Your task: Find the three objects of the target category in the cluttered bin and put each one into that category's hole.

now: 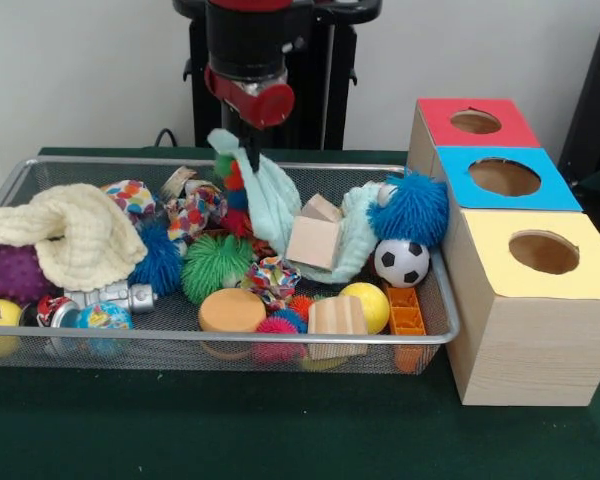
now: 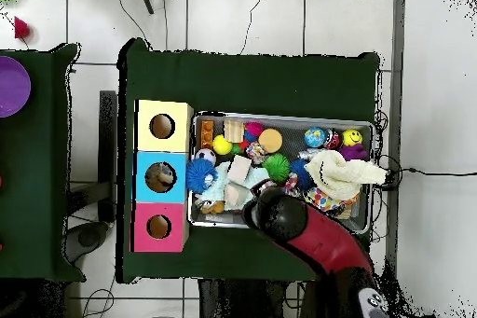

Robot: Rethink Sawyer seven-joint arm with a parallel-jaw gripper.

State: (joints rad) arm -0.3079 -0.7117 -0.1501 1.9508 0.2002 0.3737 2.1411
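The wire mesh bin (image 1: 130, 337) sits on the green table, full of mixed toys, and also shows in the overhead view (image 2: 289, 117). My gripper (image 1: 251, 153) hangs over the bin's back middle. It is shut on a pale green cloth (image 1: 275, 200), which it lifts up out of the clutter. Three wooden boxes with holes stand beside the bin: red top (image 1: 477, 122), blue top (image 1: 505, 177) and yellow top (image 1: 543, 252). In the overhead view the arm (image 2: 277, 213) hides the gripper.
In the bin lie a cream cloth (image 1: 70, 235), a blue fuzzy ball (image 1: 410, 208), a soccer ball (image 1: 401, 262), wooden blocks (image 1: 313, 240), a green spiky ball (image 1: 216, 265), a yellow ball (image 1: 365, 305) and an orange disc (image 1: 231, 310).
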